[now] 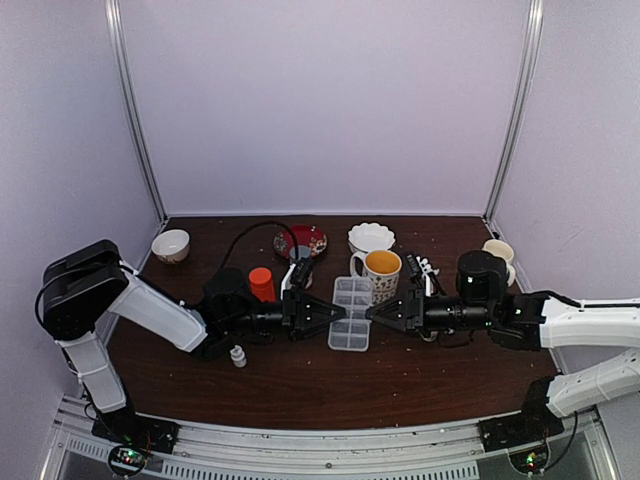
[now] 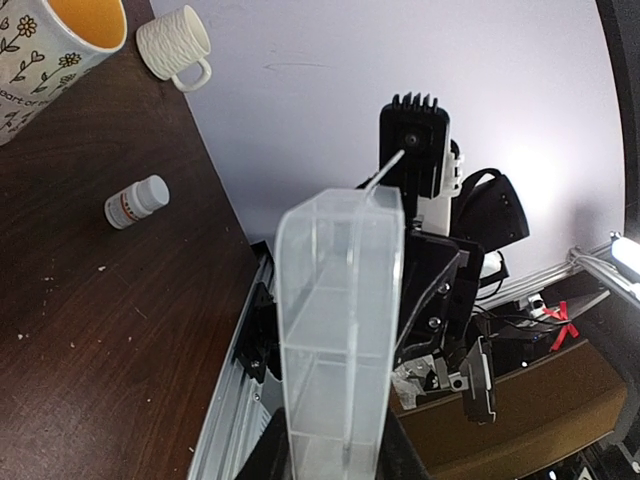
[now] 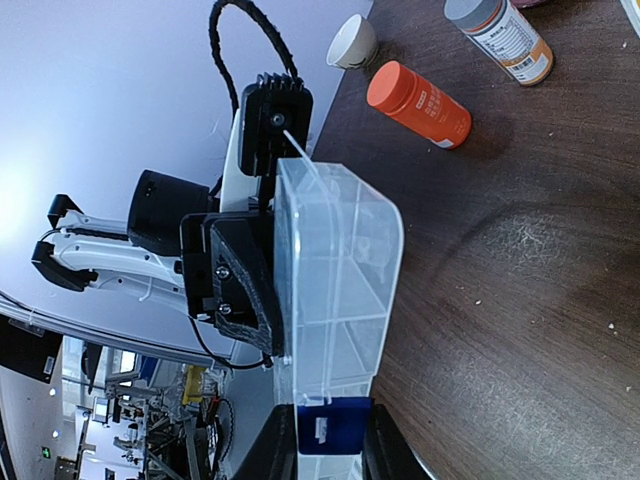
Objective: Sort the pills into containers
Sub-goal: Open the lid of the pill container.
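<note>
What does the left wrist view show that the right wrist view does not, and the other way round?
Only the left wrist view: a flowered mug, a white ribbed cup and a small white bottle. Only the right wrist view: an orange bottle, a grey-capped bottle and a small pale bowl. Both: the clear pill box up close, and the dark table.

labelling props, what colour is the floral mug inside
Yellow-orange inside the white floral mug, clearest in top external.
</note>
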{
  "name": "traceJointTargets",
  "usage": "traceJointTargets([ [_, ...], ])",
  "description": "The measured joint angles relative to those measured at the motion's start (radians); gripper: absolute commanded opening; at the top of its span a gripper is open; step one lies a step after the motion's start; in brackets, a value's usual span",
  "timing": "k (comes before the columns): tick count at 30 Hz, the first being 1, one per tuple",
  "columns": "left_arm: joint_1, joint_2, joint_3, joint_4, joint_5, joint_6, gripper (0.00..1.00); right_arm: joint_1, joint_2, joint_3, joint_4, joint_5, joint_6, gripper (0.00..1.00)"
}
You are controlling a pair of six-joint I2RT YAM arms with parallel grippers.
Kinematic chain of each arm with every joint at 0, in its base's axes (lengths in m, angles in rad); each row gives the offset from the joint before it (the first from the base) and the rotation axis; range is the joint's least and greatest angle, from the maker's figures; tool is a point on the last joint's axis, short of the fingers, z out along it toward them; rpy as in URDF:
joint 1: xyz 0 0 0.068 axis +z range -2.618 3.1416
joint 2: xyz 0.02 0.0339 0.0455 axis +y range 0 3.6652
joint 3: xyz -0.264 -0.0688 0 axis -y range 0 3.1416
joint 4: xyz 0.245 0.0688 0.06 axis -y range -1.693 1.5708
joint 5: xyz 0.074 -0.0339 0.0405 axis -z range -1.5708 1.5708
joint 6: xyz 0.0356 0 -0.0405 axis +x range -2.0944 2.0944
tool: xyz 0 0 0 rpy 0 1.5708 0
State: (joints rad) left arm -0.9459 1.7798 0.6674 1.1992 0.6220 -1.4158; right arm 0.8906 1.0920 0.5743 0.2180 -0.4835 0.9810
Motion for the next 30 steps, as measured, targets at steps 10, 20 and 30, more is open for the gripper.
traceJointTargets([
  [10,-0.012,-0.058,0.025,-0.225,-0.061,0.111,0.05,0.000,0.032,0.016,-0.066,0.040,-0.021,0.18],
  [20,-0.025,-0.125,0.077,-0.528,-0.132,0.240,0.06,0.000,0.051,0.015,-0.072,0.074,-0.039,0.67],
  [30,-0.025,-0.124,0.076,-0.508,-0.121,0.221,0.08,0.000,0.024,-0.013,-0.026,0.077,-0.036,0.69],
])
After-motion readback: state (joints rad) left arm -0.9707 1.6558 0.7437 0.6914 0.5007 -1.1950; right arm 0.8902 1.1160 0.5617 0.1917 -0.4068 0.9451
